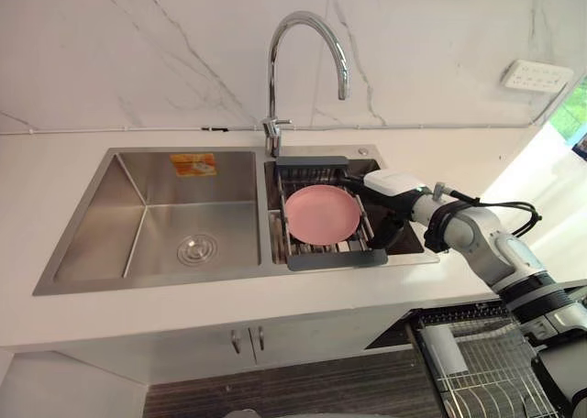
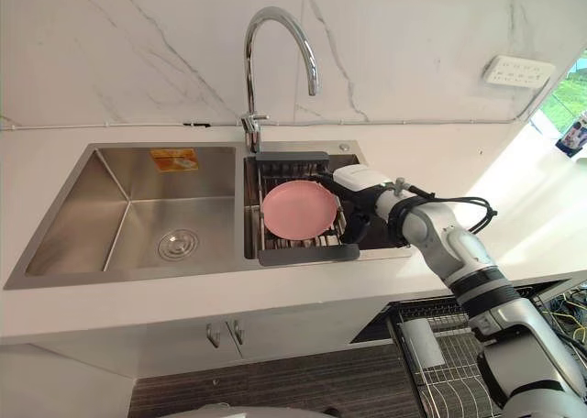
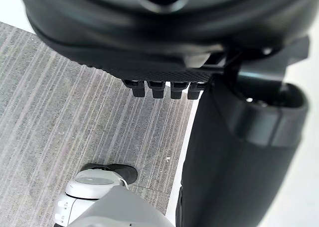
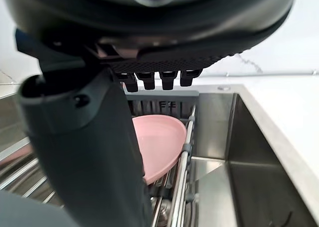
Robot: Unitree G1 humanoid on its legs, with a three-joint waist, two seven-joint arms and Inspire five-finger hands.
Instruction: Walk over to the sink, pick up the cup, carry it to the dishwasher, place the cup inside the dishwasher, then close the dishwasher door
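Task status: the walk to the sink (image 1: 147, 216) is complete; pickup, carry, placement and door closing remain outstanding. The only candidate item is a pink dish (image 1: 321, 214), shallow and round, more plate than cup by its look. It lies in the drainer rack (image 1: 335, 259) set across the sink's right basin. The right hand (image 1: 389, 207) is held above that basin just beside the dish's right edge, over the rack rail. Its fingers (image 4: 154, 80) and thumb (image 4: 84, 152) are extended and grip nothing; the dish lies past them, apparently untouched. The left hand (image 3: 164, 72) hangs relaxed and empty above the floor. The dishwasher rack (image 1: 477, 368) stands pulled out at lower right
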